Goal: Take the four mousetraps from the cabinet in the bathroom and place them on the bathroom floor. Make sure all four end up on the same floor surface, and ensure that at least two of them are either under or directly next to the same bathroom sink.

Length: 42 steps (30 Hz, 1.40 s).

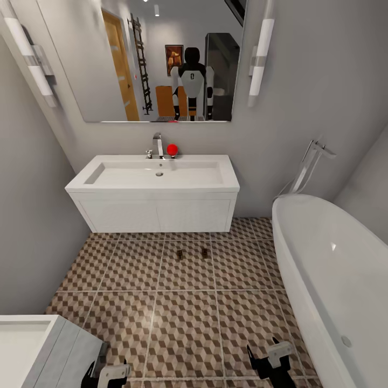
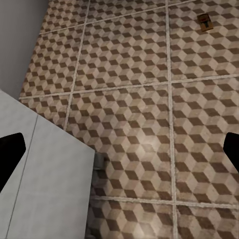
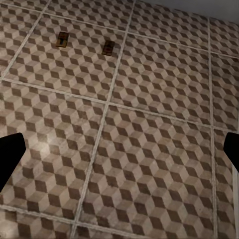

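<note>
Head: two mousetraps [image 1: 192, 254] lie on bathroom floor [image 1: 183, 323] just in front of bathroom sink [image 1: 156, 183]; left tool [image 1: 108, 374] and right tool [image 1: 272, 361] open, empty. L wrist: one trap far. R wrist: both traps far. Next, judged: fetch remaining two from cabinet, keep arms tucked turning.
</note>
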### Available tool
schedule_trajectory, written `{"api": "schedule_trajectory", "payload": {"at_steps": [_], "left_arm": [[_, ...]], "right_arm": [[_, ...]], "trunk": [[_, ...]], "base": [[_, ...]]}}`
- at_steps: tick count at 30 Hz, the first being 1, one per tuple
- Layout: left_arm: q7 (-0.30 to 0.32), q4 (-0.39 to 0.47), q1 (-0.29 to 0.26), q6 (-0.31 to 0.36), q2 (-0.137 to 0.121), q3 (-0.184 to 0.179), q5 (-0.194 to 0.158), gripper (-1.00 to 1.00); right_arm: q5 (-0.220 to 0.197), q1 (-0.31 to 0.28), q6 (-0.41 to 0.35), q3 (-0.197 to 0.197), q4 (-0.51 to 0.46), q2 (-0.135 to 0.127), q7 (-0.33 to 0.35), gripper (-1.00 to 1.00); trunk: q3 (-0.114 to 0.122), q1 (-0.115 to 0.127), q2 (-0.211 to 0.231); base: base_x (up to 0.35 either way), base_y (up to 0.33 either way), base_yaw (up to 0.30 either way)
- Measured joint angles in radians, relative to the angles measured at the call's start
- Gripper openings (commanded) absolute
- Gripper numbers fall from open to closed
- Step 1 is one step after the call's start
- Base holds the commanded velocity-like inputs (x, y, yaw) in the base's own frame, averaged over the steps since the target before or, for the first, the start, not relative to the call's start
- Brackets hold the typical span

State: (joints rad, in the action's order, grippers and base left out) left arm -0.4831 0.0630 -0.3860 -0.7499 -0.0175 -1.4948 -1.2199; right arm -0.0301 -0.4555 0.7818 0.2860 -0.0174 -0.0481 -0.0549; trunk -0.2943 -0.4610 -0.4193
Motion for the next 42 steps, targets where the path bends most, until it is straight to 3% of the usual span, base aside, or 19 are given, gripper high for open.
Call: {"api": "schedule_trajectory", "payload": {"at_steps": [28, 42], "left_arm": [[0.0, 0.001, 0.001, 0.008, 0.0, 0.0, 0.0, 1.0], [0.003, 0.001, 0.001, 0.008, 0.001, 0.0, 0.0, 1.0]], "right_arm": [[0.001, 0.001, -0.002, 0.0, 0.0, 0.005, -0.003, 1.0], [0.0, 0.001, -0.002, 0.0, 0.0, 0.005, -0.003, 1.0]], "trunk": [[0.0, 0.0, 0.0], [0.0, -0.001, 0.0]], "base": [[-0.003, 0.0, 0.0], [-0.288, 0.0, 0.0]]}}
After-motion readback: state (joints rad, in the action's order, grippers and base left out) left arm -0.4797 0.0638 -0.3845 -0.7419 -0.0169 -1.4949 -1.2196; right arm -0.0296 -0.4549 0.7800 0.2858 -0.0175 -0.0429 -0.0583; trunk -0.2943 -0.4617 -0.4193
